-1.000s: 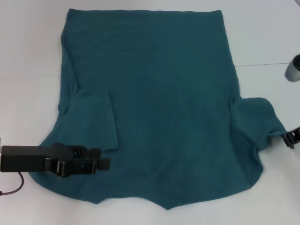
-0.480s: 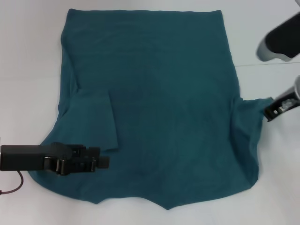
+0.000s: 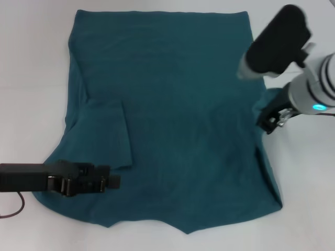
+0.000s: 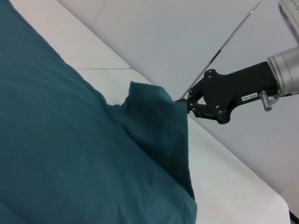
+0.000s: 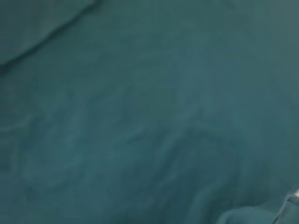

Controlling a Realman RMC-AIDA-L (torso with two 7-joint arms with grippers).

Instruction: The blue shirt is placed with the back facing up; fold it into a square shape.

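Blue shirt [image 3: 172, 115]: spread flat on the white table [image 3: 31, 63], plain side up, its left sleeve [image 3: 107, 136] folded in over the body.
Right sleeve [image 4: 161, 121]: lifted off the table, pulled up into a peak at the shirt's right edge.
My right gripper [image 3: 268, 123]: at that right edge, fingers pinched together on the raised sleeve fabric; the left wrist view shows the cloth caught in its tip.
My left gripper [image 3: 112, 181]: low over the shirt's near-left corner, pointing inward; I cannot tell whether its fingers are apart or together.
Right wrist view: filled with teal cloth.
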